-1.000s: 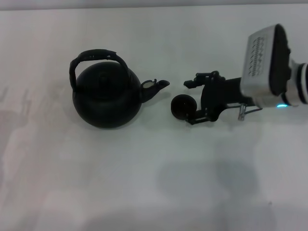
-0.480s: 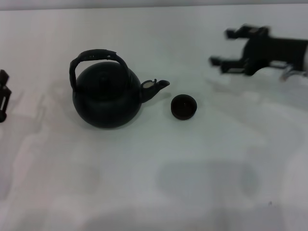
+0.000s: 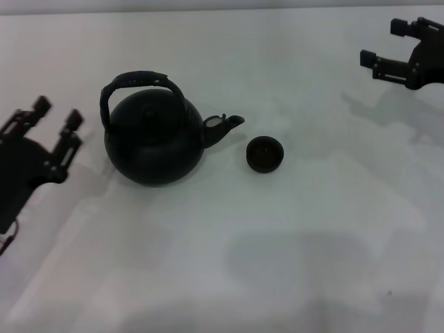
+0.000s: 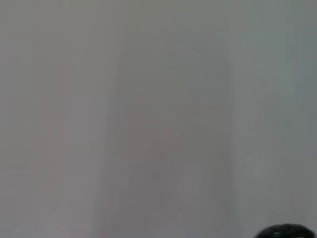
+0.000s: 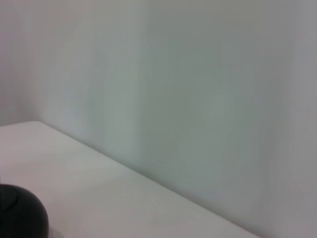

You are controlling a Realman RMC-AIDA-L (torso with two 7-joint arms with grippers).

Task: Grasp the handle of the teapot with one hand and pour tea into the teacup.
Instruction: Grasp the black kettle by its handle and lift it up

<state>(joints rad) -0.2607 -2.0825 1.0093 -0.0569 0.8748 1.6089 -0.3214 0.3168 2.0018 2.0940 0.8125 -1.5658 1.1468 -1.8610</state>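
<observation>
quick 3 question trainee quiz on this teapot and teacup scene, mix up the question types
1. True or false: the left gripper holds the handle.
2. The teapot spout points toward: A) the teacup B) the left gripper C) the table's near edge.
3. Fill in: the right gripper is ____, far from the teacup.

Key: 1 false, it is open beside the teapot, apart from it. 2 A. 3 open.

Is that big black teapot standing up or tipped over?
Upright: the teapot sits flat on the table, handle arched on top.
</observation>
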